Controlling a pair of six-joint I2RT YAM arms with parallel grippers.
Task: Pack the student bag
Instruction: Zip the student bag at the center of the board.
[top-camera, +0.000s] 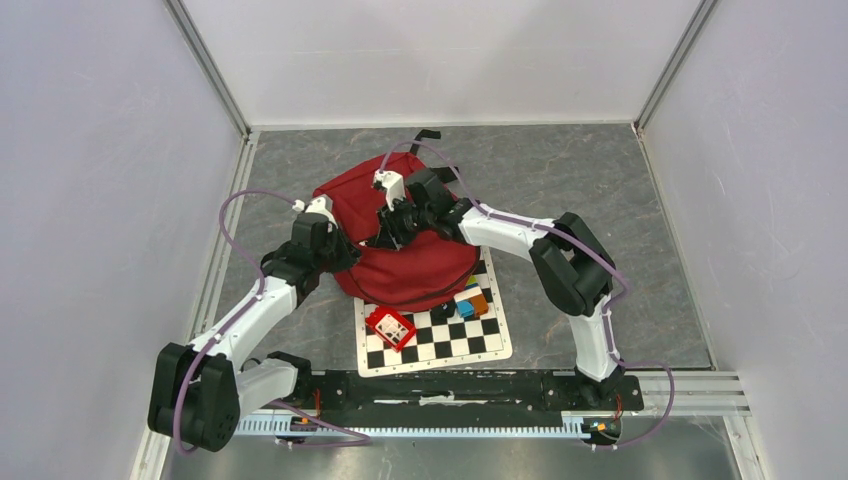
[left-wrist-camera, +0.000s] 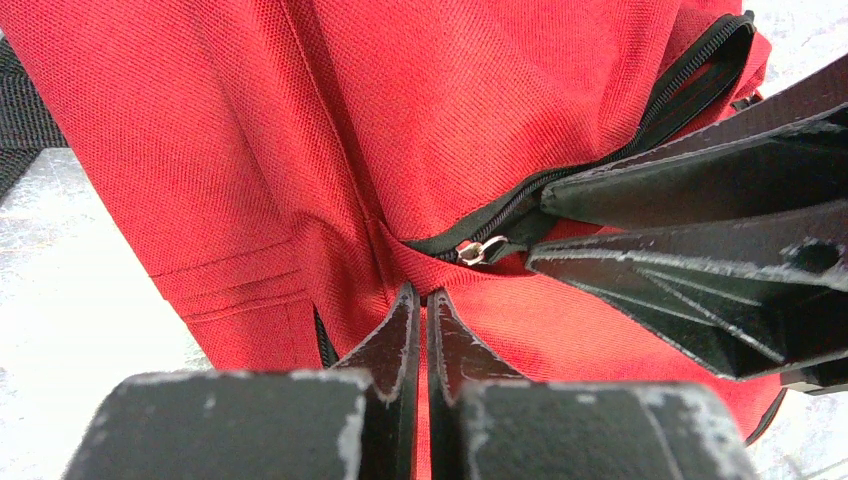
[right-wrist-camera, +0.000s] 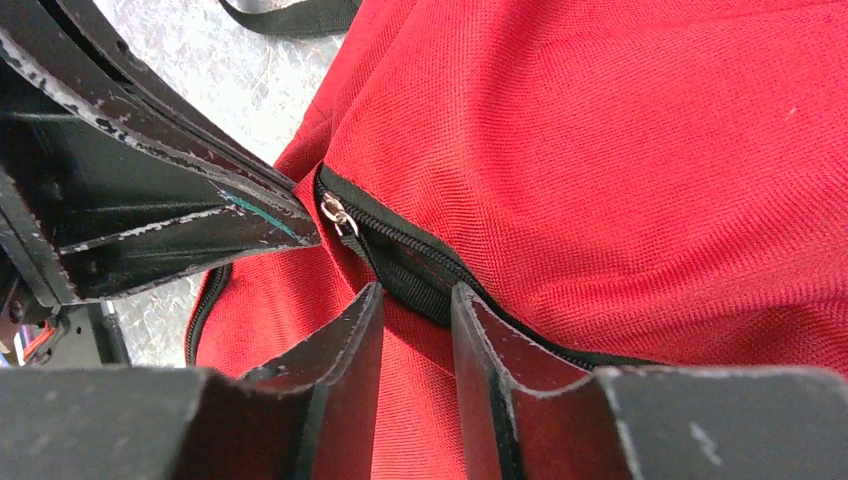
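Note left fingers (left-wrist-camera: 400, 340) at bottom centre of left wrist view: closed to a hairline slit, tips pressed into red fabric of the student bag (left-wrist-camera: 300, 130) just below the silver zipper slider (left-wrist-camera: 470, 250). Pinched fold between the tips: not determinable. Read as an anchoring hold, to hold soft cloth taut and stationary during zipper work.

Locate right fingers (right-wrist-camera: 365, 340) at bottom centre of right wrist view: parted, nothing clamped, set either side of the black zipper (right-wrist-camera: 420, 265) just below and right of the slider. Judge as positioning to take the slider, opposite the left fingers, for counter-tension along the track. Extent of zipper opening: not readable from either wrist view.

Find the bag at centre of top view, lying flat on the grey table (top-camera: 600, 170), lower edge overlapping a checkered mat (top-camera: 470, 335). Observe a red box (top-camera: 391, 326) on the mat at lower left of the bag, and small coloured blocks (top-camera: 472, 300) touching the bag's lower right edge. Treat these as probable contents, staged close to shorten reach. Expect packing to wait on a wide mouth. Watch for fabric bunching into the slider under one-sided pull.
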